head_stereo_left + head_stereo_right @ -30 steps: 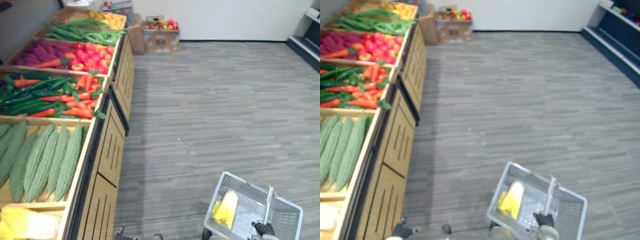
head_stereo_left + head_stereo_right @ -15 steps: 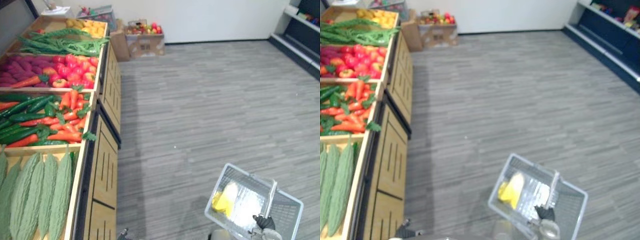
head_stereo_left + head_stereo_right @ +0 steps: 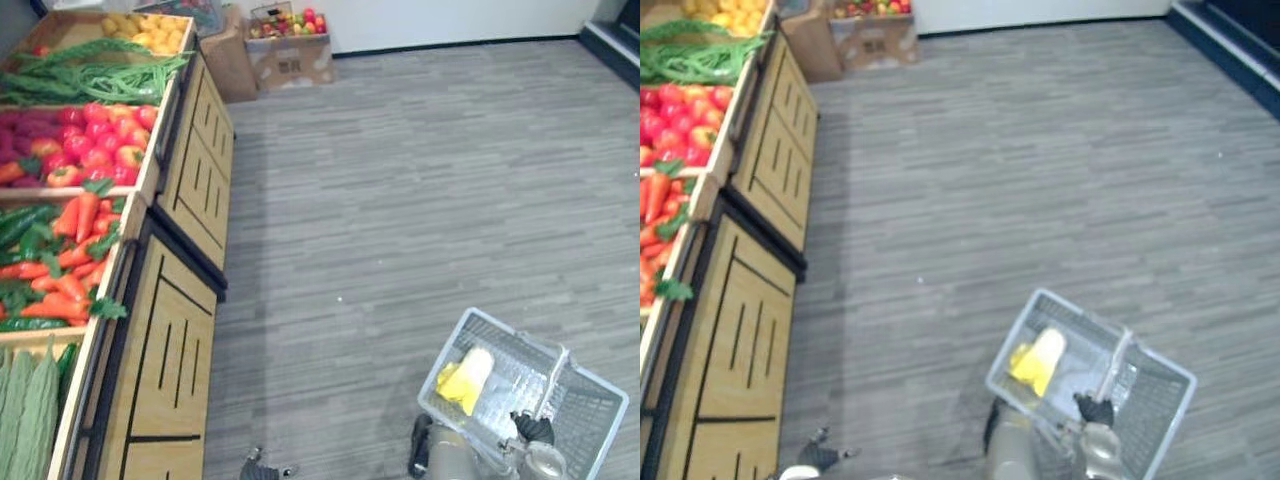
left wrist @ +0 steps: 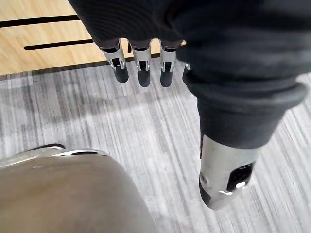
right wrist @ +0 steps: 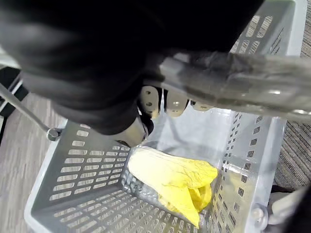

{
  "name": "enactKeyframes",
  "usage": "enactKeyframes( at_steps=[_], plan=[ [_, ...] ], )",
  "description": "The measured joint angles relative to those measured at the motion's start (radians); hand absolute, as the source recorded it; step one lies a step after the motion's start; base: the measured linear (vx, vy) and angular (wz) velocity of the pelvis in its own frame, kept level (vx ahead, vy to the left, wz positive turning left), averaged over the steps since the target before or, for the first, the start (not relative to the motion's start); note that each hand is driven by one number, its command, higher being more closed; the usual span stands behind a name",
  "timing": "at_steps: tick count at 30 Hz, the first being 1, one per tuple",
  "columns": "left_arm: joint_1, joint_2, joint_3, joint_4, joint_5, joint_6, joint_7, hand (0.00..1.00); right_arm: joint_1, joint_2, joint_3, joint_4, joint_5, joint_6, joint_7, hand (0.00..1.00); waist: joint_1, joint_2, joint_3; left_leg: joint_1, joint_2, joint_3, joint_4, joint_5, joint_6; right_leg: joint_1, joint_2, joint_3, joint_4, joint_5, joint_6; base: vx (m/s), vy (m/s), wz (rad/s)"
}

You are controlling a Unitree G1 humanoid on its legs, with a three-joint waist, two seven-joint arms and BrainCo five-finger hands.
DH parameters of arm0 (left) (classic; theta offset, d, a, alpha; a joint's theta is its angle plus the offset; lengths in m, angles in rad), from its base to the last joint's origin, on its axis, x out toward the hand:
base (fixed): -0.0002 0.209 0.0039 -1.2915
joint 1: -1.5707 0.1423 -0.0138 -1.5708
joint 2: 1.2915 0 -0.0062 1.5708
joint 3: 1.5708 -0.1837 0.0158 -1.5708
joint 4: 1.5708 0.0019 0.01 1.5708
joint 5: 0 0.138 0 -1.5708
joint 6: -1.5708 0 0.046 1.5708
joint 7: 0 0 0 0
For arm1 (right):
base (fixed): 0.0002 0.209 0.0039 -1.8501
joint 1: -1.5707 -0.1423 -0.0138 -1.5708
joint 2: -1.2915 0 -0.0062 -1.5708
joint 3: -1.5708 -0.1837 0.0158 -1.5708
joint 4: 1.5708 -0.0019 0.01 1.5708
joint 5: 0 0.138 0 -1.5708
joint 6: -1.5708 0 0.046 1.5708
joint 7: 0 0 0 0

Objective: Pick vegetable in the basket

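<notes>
My right hand (image 3: pixel 533 428) is shut on the handle (image 5: pixel 233 82) of a grey plastic basket (image 3: pixel 596 425) that hangs low over the floor at the lower right. Its fingers (image 5: pixel 167 102) curl round the bar. A pale yellow leafy vegetable (image 3: pixel 465 375) lies in the basket against one wall, also visible from the right wrist (image 5: pixel 170 177). My left hand (image 4: pixel 142 73) hangs beside the wooden stand with relaxed fingers that hold nothing, and its tips show at the bottom edge (image 3: pixel 262 468).
A wooden produce stand (image 3: pixel 170 330) runs along the left, with bins of carrots (image 3: pixel 70 250), tomatoes (image 3: pixel 95 135), green beans (image 3: pixel 90 75) and bitter gourds (image 3: pixel 30 410). Cardboard boxes of fruit (image 3: pixel 285 45) stand by the far wall. Grey plank floor (image 3: pixel 420 190) stretches to the right.
The whole picture has shifted, so the camera moved: the stand now sits further left and nearer the view's edge. The basket with the yellow vegetable stays in my right hand.
</notes>
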Motion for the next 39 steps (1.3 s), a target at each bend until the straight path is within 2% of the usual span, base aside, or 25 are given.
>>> enactKeyframes(
  at_steps=[1, 3, 5, 7, 9, 11, 12, 13, 14, 16, 19, 21, 23, 25, 26, 27, 29, 30, 31, 33, 34, 35, 36, 38, 39],
  plan=[
    [0.001, 0.006, -0.001, -0.003, 0.000, 0.000, 0.000, 0.00, 0.003, 0.000, 0.002, 0.007, 0.003, 0.005, -0.001, 1.00, 0.001, -0.008, 0.005, -0.040, 0.014, -0.022, 0.084, 0.054, -0.001, 0.034, 0.003, -0.012, -0.018, -0.008, -0.006, 0.33, -0.227, 0.45],
    [-0.002, 0.011, 0.000, -0.012, -0.001, 0.000, 0.000, 0.00, 0.007, -0.011, 0.031, 0.034, 0.005, 0.024, -0.001, 1.00, 0.016, -0.014, 0.010, -0.194, 0.042, -0.018, 0.396, -0.005, -0.011, 0.165, 0.015, -0.043, -0.094, -0.017, -0.014, 0.45, -0.270, 0.21],
    [-0.002, 0.011, 0.001, -0.026, -0.006, -0.001, 0.003, 0.00, 0.033, -0.011, 0.036, 0.037, 0.005, 0.027, -0.001, 1.00, 0.018, -0.016, 0.011, -0.276, 0.040, 0.021, 0.455, -0.060, 0.012, 0.267, 0.015, -0.082, -0.164, -0.017, -0.013, 0.36, -0.146, 0.38],
    [-0.001, 0.011, 0.001, -0.053, -0.017, -0.003, 0.005, 0.00, 0.055, -0.004, 0.032, 0.036, 0.006, 0.029, -0.001, 1.00, 0.023, -0.018, 0.012, -0.356, 0.044, 0.077, 0.423, -0.098, 0.029, 0.341, 0.015, -0.124, -0.219, -0.017, -0.007, 0.28, -0.028, 0.42],
    [-0.009, 0.011, 0.002, -0.065, -0.019, -0.006, 0.009, 0.00, 0.075, 0.007, 0.025, 0.031, 0.007, 0.029, -0.001, 1.00, 0.039, -0.021, 0.012, -0.403, 0.040, 0.196, 0.222, -0.110, 0.043, 0.406, 0.009, -0.170, -0.264, -0.009, 0.006, 0.26, 0.102, 0.25],
    [-0.010, 0.009, 0.002, -0.066, -0.018, -0.005, 0.016, 0.00, 0.087, 0.015, 0.022, 0.017, 0.008, 0.030, -0.003, 1.00, 0.040, -0.024, 0.011, -0.400, 0.004, 0.258, -0.001, -0.052, 0.087, 0.432, 0.000, -0.196, -0.283, -0.012, 0.041, 0.27, 0.189, 0.26],
    [-0.008, 0.001, 0.007, -0.066, -0.017, -0.005, 0.023, 0.00, 0.095, 0.015, 0.022, 0.003, 0.007, 0.030, -0.002, 1.00, 0.042, -0.017, 0.011, -0.386, -0.031, 0.281, -0.205, 0.083, 0.099, 0.446, 0.001, -0.198, -0.289, -0.026, 0.080, 0.30, 0.276, 0.29],
    [-0.005, -0.007, 0.020, -0.064, -0.016, -0.003, 0.025, 0.00, 0.099, 0.019, 0.022, -0.002, 0.007, 0.031, -0.004, 1.00, 0.043, -0.014, 0.009, -0.376, -0.050, 0.296, -0.283, 0.077, 0.165, 0.456, 0.004, -0.195, -0.288, -0.037, 0.099, 0.29, 0.269, 0.52],
    [-0.016, 0.012, 0.036, -0.061, -0.011, 0.001, 0.024, 0.00, 0.100, 0.049, 0.027, -0.009, 0.007, 0.033, -0.007, 1.00, 0.040, -0.049, 0.005, -0.370, -0.090, 0.294, -0.309, 0.087, 0.163, 0.457, -0.020, -0.187, -0.293, -0.037, 0.098, 0.27, 0.223, 0.50],
    [-0.016, 0.027, 0.071, -0.082, -0.012, 0.002, 0.036, 0.00, 0.083, 0.090, 0.073, -0.033, 0.006, 0.030, -0.010, 1.00, 0.061, -0.118, 0.007, -0.392, -0.121, 0.303, -0.290, 0.032, 0.158, 0.459, -0.031, -0.146, -0.344, -0.018, 0.084, 0.24, 0.123, 0.23],
    [0.003, 0.014, 0.076, -0.079, -0.006, 0.003, 0.034, 0.00, 0.064, 0.101, 0.121, -0.034, -0.003, 0.030, 0.001, 1.00, 0.105, -0.116, -0.003, -0.378, -0.089, 0.340, -0.195, -0.069, 0.147, 0.465, -0.034, -0.034, -0.362, 0.057, 0.092, 0.19, 0.119, -0.52],
    [0.021, 0.022, 0.069, -0.055, 0.002, -0.001, 0.032, 0.00, 0.065, 0.099, 0.130, -0.016, -0.006, 0.029, 0.002, 1.00, 0.095, -0.126, -0.037, -0.366, -0.125, 0.337, -0.215, -0.094, 0.134, 0.435, -0.061, 0.007, -0.321, 0.071, 0.084, 0.18, 0.220, -0.32],
    [0.019, 0.043, 0.028, -0.037, 0.006, 0.001, 0.030, 0.00, 0.052, 0.084, 0.139, -0.007, -0.009, 0.019, 0.001, 1.00, 0.087, -0.124, -0.049, -0.335, -0.162, 0.319, -0.271, -0.093, 0.135, 0.353, -0.100, 0.061, -0.165, 0.084, 0.084, 0.18, 0.221, -0.27],
    [0.031, 0.058, -0.011, -0.037, 0.025, 0.001, 0.031, 0.00, 0.018, 0.061, 0.168, -0.006, -0.010, 0.012, 0.003, 1.00, 0.082, -0.129, -0.044, -0.273, -0.188, 0.322, -0.330, -0.094, 0.136, 0.215, -0.139, 0.145, 0.098, 0.166, 0.134, 0.13, 0.175, -0.25],
    [0.040, 0.077, -0.045, -0.038, 0.032, 0.003, 0.030, 0.00, 0.006, 0.058, 0.190, -0.007, -0.010, 0.009, 0.002, 1.00, 0.071, -0.132, -0.036, -0.217, -0.197, 0.322, -0.364, -0.101, 0.147, 0.156, -0.151, 0.195, 0.249, 0.276, 0.140, 0.19, 0.146, 0.04],
    [0.050, 0.097, -0.068, -0.038, 0.031, 0.004, 0.026, 0.00, 0.000, 0.060, 0.202, -0.008, -0.010, 0.000, 0.004, 1.00, 0.064, -0.133, -0.028, -0.167, -0.203, 0.317, -0.379, -0.108, 0.157, 0.113, -0.156, 0.209, 0.371, 0.328, 0.153, 0.20, 0.109, 0.15],
    [0.059, 0.101, -0.071, -0.038, 0.030, 0.012, 0.021, 0.00, 0.004, 0.059, 0.216, -0.008, -0.010, -0.011, 0.007, 1.00, 0.058, -0.141, -0.026, -0.105, -0.205, 0.293, -0.383, -0.130, 0.167, 0.080, -0.151, 0.168, 0.450, 0.317, 0.132, 0.23, 0.027, 0.34],
    [0.060, 0.095, -0.066, -0.035, 0.028, 0.016, 0.018, 0.00, 0.006, 0.060, 0.213, -0.011, -0.010, -0.018, 0.010, 1.00, 0.048, -0.142, -0.025, -0.084, -0.211, 0.265, -0.381, -0.145, 0.171, 0.053, -0.143, 0.135, 0.456, 0.276, 0.091, 0.26, -0.013, 0.54],
    [0.059, 0.094, -0.058, -0.031, 0.028, 0.016, 0.017, 0.00, 0.005, 0.060, 0.206, -0.014, -0.010, -0.020, 0.010, 1.00, 0.042, -0.143, -0.025, -0.081, -0.215, 0.247, -0.379, -0.151, 0.174, 0.035, -0.135, 0.132, 0.455, 0.251, 0.076, 0.28, -0.056, 0.81],
    [0.055, 0.083, -0.032, -0.020, 0.028, 0.016, 0.015, 0.00, 0.002, 0.060, 0.157, -0.013, -0.001, -0.020, 0.013, 1.00, 0.023, -0.132, -0.023, -0.068, -0.216, 0.159, -0.359, -0.179, 0.175, -0.011, -0.066, 0.169, 0.365, 0.164, 0.056, 0.29, -0.119, 0.98],
    [0.055, 0.081, -0.030, -0.020, 0.028, 0.016, 0.015, 0.00, 0.003, 0.060, 0.152, -0.013, 0.000, -0.020, 0.013, 1.00, 0.022, -0.130, -0.023, -0.068, -0.215, 0.151, -0.356, -0.182, 0.174, -0.011, -0.061, 0.172, 0.354, 0.159, 0.054, 0.31, -0.177, 1.12],
    [0.058, 0.067, -0.005, -0.021, 0.028, 0.016, 0.015, 0.00, 0.004, 0.059, 0.125, -0.012, 0.001, -0.018, 0.011, 1.00, 0.018, -0.125, -0.019, -0.061, -0.208, 0.104, -0.339, -0.197, 0.167, -0.015, -0.031, 0.205, 0.246, 0.138, 0.036, 0.35, -0.245, 1.11],
    [0.065, 0.044, 0.033, -0.021, 0.028, 0.016, 0.015, 0.00, 0.007, 0.060, 0.106, -0.014, 0.002, -0.013, 0.013, 1.00, 0.021, -0.112, -0.016, -0.049, -0.179, 0.064, -0.304, -0.234, 0.139, 0.000, -0.002, 0.223, 0.082, 0.137, 0.034, 0.45, -0.355, 1.20],
    [0.069, 0.023, 0.069, -0.024, 0.028, 0.016, 0.017, 0.00, 0.008, 0.061, 0.104, -0.016, 0.003, -0.010, 0.012, 1.00, 0.036, -0.099, -0.015, -0.035, -0.142, 0.027, -0.265, -0.281, 0.103, 0.012, 0.023, 0.244, -0.086, 0.145, 0.043, 0.43, -0.378, 0.68],
    [0.069, 0.017, 0.084, -0.032, 0.028, 0.016, 0.015, 0.00, 0.010, 0.063, 0.105, -0.017, 0.003, -0.007, 0.016, 1.00, 0.043, -0.101, -0.016, -0.033, -0.117, -0.009, -0.234, -0.322, 0.065, 0.026, 0.027, 0.264, -0.207, 0.155, 0.049, 0.48, -0.477, 0.89]
  ],
)
